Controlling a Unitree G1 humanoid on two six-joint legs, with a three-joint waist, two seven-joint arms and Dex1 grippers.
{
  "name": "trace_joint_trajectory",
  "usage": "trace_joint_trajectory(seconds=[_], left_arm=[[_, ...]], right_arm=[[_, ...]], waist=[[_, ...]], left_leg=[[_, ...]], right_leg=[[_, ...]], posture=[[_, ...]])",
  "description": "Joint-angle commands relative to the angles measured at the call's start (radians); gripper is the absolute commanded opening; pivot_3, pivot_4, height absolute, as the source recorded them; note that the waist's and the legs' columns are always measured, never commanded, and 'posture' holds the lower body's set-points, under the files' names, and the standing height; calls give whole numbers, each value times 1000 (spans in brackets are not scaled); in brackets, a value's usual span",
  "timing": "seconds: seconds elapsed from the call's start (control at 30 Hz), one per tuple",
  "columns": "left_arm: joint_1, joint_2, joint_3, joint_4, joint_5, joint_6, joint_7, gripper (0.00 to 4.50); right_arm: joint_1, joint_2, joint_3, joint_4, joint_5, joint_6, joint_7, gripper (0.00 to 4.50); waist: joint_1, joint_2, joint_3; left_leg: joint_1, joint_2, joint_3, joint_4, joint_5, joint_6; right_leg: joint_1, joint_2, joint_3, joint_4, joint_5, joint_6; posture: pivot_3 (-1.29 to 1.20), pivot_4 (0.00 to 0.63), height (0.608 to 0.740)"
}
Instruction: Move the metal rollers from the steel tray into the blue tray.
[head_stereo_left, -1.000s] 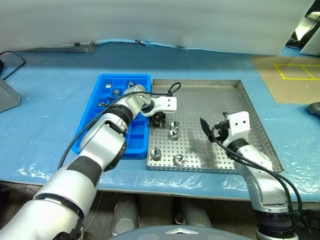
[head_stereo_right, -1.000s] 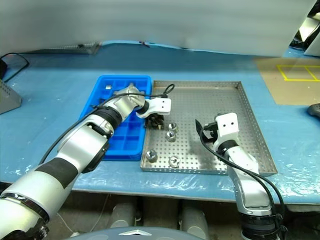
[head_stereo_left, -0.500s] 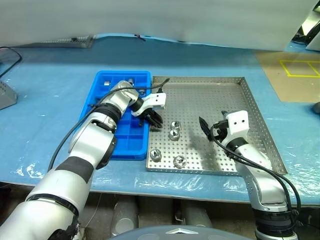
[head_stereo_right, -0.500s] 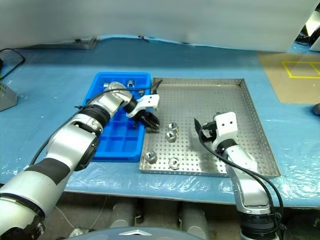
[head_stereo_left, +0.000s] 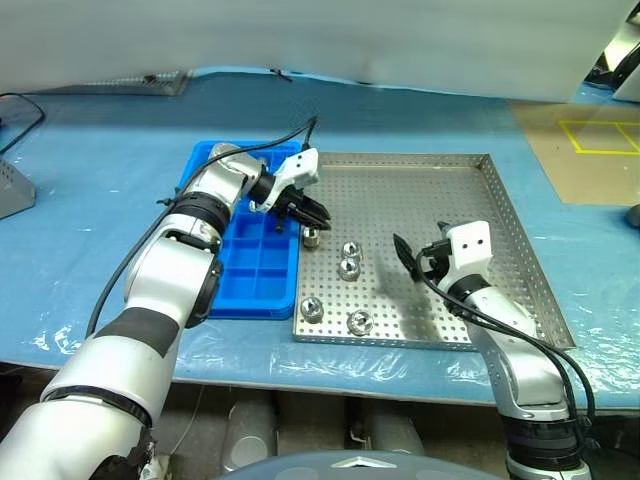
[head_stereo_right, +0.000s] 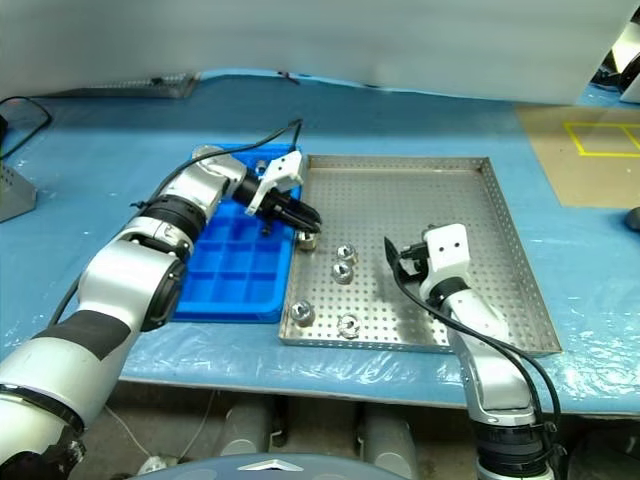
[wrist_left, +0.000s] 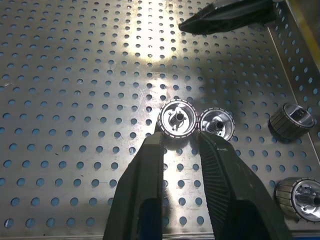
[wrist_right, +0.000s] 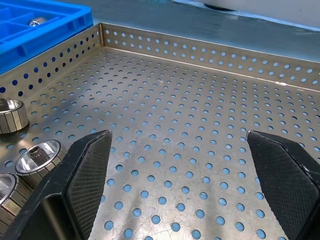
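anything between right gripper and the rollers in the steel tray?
Nothing visible. Only bare steel tray floor lies between the right gripper, jaws open, and the nearest rollers. The left gripper hangs beyond them, near the blue tray.

shiny metal rollers (head_stereo_left: 349, 268), perforated steel tray (head_stereo_left: 430, 200), glossy blue tray (head_stereo_left: 246, 272)

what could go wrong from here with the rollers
The left gripper is shut with no roller seen between its fingers, while one roller lies close under it in the steel tray: it may reach the blue tray empty. Two rollers sit touching, so gripping one could knock the other.
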Motion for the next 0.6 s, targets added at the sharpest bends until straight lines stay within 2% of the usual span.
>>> trace_joint_trajectory(seconds=[0.03, 0.27, 0.5, 0.53, 0.6], left_arm=[[-45, 21, 49, -26, -51, 41, -6, 1123], [-59, 30, 49, -19, -50, 51, -4, 1123], [-117, 31, -81, 32, 113, -109, 132, 1123], [-132, 31, -97, 39, 130, -132, 126, 1523], [-160, 19, -118, 52, 156, -164, 128, 1974]], right_arm=[[-5, 11, 9, -11, -10, -28, -8, 4500], [1, 36, 30, -6, -20, -39, -18, 4500], [16, 53, 44, 1, -21, -54, -27, 4500], [16, 55, 45, 2, -22, -55, -29, 4500], [18, 60, 46, 4, -24, -57, -32, 4500]], waist=[[0, 0, 0], [1, 0, 0], [1, -1, 1], [1, -2, 1], [1, -2, 1]], left_leg=[[0, 0, 0, 0, 0, 0], [0, 0, 0, 1, 0, 0], [-1, 0, 0, 3, 0, 0], [-1, 0, 0, 3, 0, 0], [-1, 0, 0, 3, -1, -1]], right_leg=[[0, 0, 0, 0, 0, 0], [0, 0, 0, 1, 0, 0], [0, 0, 0, 1, 0, 0], [0, 0, 0, 2, 0, 0], [0, 0, 0, 2, 0, 0]], posture=[[-164, 150, 740], [-169, 150, 740], [-174, 150, 740], [-176, 150, 740], [-177, 150, 740]])
